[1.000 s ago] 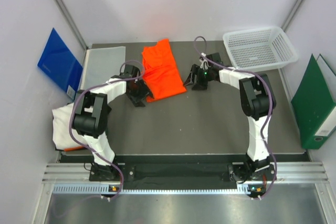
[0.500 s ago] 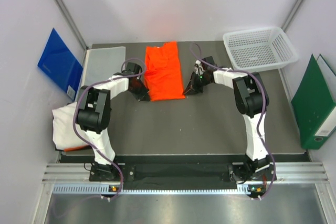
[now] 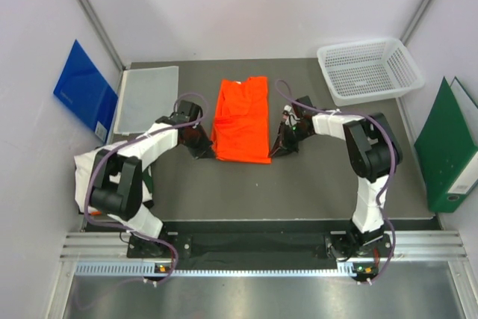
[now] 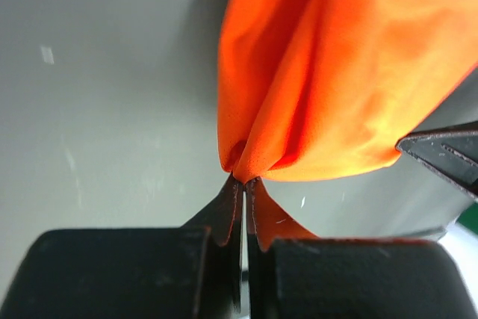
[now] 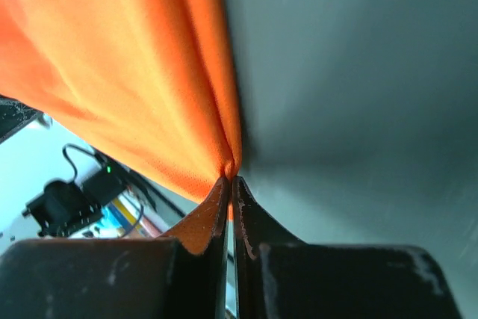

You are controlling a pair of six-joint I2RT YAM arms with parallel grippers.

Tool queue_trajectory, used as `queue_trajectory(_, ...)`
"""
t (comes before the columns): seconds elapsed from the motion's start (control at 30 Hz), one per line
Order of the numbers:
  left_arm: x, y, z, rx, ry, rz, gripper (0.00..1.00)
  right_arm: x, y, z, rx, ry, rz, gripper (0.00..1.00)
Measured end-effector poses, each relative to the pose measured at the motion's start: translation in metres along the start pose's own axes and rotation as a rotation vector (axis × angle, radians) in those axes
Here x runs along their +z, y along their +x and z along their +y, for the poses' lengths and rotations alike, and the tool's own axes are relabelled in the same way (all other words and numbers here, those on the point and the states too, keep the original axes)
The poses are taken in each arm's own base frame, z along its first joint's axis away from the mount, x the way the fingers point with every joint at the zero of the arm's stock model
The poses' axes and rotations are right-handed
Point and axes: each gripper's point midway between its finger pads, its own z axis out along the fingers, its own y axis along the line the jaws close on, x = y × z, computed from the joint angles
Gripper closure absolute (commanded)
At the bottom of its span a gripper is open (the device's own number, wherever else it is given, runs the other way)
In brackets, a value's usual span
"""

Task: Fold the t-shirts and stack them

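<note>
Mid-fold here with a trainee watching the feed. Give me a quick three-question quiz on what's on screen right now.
1. True or false: the left tool and the right tool are each shut on an edge of the orange t-shirt.
2. Where is the white t-shirt? A) spread flat at the middle of the table; B) bunched at the table's near left edge; C) hanging from the right tool.
3. Fill in: the mesh basket stands at the table's far ____ corner.

Key: 1 true; 2 B; 3 right.
</note>
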Motion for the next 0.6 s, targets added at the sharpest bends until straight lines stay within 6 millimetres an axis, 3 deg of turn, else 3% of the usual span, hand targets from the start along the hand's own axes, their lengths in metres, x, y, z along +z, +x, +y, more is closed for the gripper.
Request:
queue_trajectory(0.17, -0.029, 0.021, -0.003, 0.029, 0.021, 0.014, 1.0, -0.022, 0.025, 0.013, -0.023, -0.012, 0.006, 1.0)
queue_trajectory(0.3, -0.049, 0.022, -0.008, 0.034, 0.03, 0.007, 1.0, -0.044, 0.026, 0.036, -0.063, -0.045, -0.02, 1.0)
queue_trajectory(0.47, -0.075, -0.003, -0.045, 0.076, 0.094, -0.054, 1.0, -0.067, 0.007, 0.068, -0.113, -0.077, -0.061, 1.0)
queue_trajectory(0.6, -0.082, -0.028, -0.076, 0.111, 0.145, -0.103, 1.0, -0.09, -0.028, 0.101, -0.193, -0.116, -0.142, 1.0)
